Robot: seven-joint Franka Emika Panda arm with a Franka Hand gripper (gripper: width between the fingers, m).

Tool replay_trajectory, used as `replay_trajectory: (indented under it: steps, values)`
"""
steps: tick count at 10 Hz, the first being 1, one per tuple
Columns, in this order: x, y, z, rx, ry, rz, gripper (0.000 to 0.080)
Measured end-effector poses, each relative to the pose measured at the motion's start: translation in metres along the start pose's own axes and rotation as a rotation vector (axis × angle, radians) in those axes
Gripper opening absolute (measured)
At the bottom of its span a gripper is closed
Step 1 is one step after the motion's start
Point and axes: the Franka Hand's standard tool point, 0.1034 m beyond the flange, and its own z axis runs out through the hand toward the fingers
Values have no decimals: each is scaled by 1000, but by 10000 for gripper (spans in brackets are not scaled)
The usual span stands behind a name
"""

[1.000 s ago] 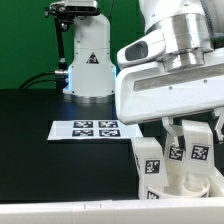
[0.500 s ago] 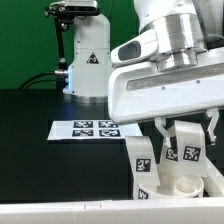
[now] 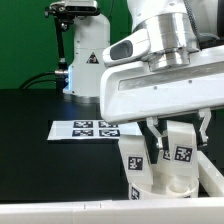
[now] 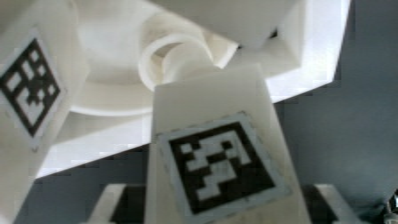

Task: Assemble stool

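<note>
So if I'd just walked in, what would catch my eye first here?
Probably the big white robot arm filling the exterior view's right, its pincer reaching down onto a chunky white leg bearing a black-and-white square tag. That leg stands among other white stool parts at the near table edge. To their left in that view, the flat marker board lies on the black table.
</note>
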Motion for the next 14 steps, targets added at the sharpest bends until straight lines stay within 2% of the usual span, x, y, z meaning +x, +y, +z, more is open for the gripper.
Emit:
replay_trajectory:
  steps: [4,7,14]
  values:
    - [0,4,1,-5,0,4,320]
    - [-12,8,12,-18,-8,1,320]
    - [-14,4,12,-27,25,-6,334]
